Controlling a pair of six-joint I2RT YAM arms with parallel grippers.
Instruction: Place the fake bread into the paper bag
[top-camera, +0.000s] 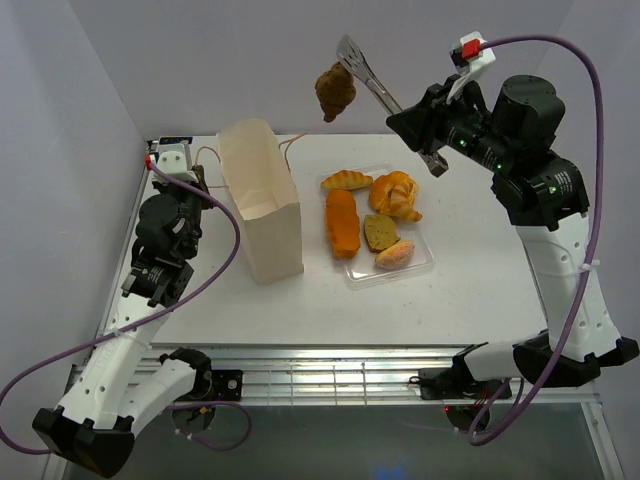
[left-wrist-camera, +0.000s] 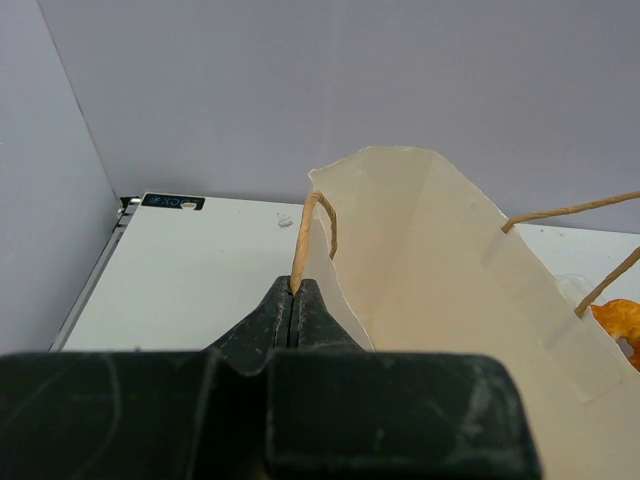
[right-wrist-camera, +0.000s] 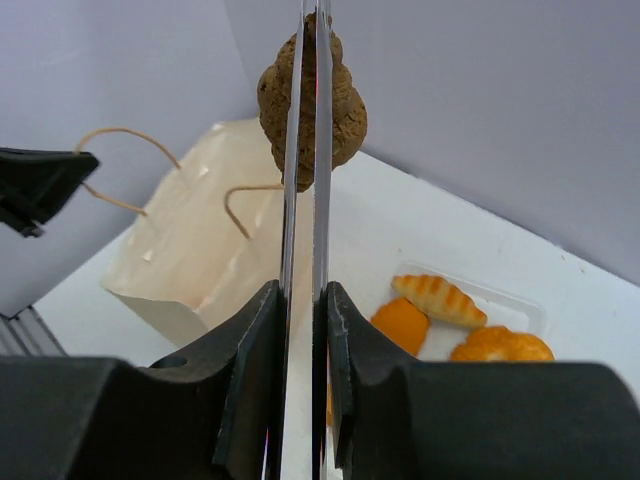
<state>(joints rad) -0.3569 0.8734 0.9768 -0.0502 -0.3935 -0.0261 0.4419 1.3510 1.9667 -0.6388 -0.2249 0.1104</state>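
The paper bag (top-camera: 265, 215) stands upright on the white table (top-camera: 470, 270) with its mouth open. The left gripper (left-wrist-camera: 292, 300) sits just left of the bag's rim, jaws pinched tight on one thin brown string handle (left-wrist-camera: 305, 230), which rises in a loop out of the fingertips. In the overhead view that same gripper (top-camera: 192, 172) is a little left of the bag, with the string handle spanning the gap.

Up in the air, above and to the right of the bag's far end, hangs a dark brown croissant-shaped pastry (top-camera: 335, 92). It is squeezed between the tips of a pair of metal tongs (top-camera: 370, 80), and the right gripper (top-camera: 402, 118) is clamped around the tongs' arms further back, pressing them together. From the right wrist camera the two blades (right-wrist-camera: 305, 150) run straight up between the fingers, with the brown pastry (right-wrist-camera: 345, 110) bulging on both sides of them and the bag (right-wrist-camera: 190, 260) below and to the left.

To the right of the bag lies a clear plastic tray (top-camera: 360, 272) holding the other pieces: a small golden croissant (top-camera: 346, 181), a larger golden one (top-camera: 395, 193), an orange loaf (top-camera: 342, 223), a tan slice (top-camera: 380, 232) and a pinkish bun (top-camera: 395, 254). The orange loaf is the one nearest the bag
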